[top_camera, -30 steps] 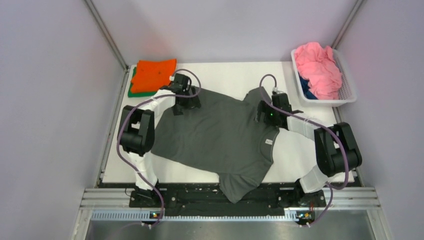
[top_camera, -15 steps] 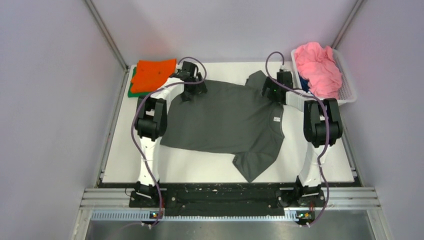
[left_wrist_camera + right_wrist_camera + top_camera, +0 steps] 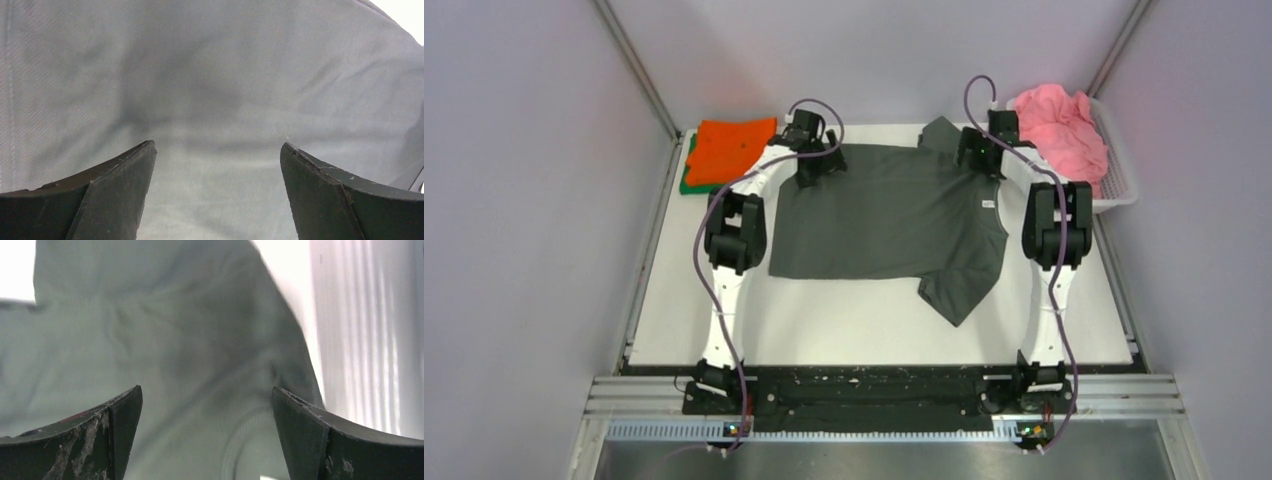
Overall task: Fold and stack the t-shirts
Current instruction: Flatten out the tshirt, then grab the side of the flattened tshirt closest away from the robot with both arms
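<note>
1. Dark grey t-shirt (image 3: pixel 884 215): spread nearly flat on the far half of the worktop (image 3: pixel 844 335), collar and white neck label (image 3: pixel 987 203) toward the right, one sleeve pointing near, the other far. No fold in it yet, so judged the piece in hand.
2. White basket (image 3: pixel 1121 165) at the far right corner: heaped with a crumpled pink t-shirt (image 3: pixel 1054 125), unfolded and left to do. Anything beneath it hidden.
3. Orange t-shirt (image 3: pixel 732 145) at the far left corner: folded, lying on a folded green t-shirt (image 3: pixel 690 184). Two apparently done and stacked.
4. Left hand (image 3: pixel 217 150): fingers spread wide over the grey cloth by the far corner of the hem, gripping nothing.
5. Right hand (image 3: pixel 206 392): likewise spread, above the cloth near the far sleeve and collar, gripping nothing.
</note>
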Robot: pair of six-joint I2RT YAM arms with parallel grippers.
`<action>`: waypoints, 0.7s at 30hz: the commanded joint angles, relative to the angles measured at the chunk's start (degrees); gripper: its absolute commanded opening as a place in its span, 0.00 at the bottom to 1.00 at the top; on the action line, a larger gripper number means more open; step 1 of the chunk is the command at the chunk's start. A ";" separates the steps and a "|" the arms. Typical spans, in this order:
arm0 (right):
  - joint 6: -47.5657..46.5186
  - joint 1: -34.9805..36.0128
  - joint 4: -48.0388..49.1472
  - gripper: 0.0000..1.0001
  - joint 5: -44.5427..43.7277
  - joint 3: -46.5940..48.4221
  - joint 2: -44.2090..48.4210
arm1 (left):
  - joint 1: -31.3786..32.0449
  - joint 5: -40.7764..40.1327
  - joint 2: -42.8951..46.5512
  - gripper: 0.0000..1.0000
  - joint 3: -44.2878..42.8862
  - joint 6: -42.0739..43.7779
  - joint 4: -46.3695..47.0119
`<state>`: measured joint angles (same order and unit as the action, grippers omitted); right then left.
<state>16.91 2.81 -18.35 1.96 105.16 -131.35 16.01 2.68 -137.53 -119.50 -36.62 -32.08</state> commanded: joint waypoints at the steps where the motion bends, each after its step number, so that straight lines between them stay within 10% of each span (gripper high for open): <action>1: -3.94 0.29 -2.83 0.99 1.32 -8.40 14.14 | -0.10 -0.59 12.23 0.99 3.38 2.72 -1.97; 12: 1.76 7.45 -1.04 0.98 -3.94 -50.53 50.74 | -0.30 -17.46 52.12 0.98 53.56 -4.32 0.18; 21: 0.94 19.63 -2.52 0.95 -4.52 -59.30 56.30 | -2.65 -13.69 55.54 0.72 68.34 -12.80 0.92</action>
<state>18.22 17.69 -21.17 -1.78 46.19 -76.86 14.63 -12.38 -80.44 -53.74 -43.88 -31.99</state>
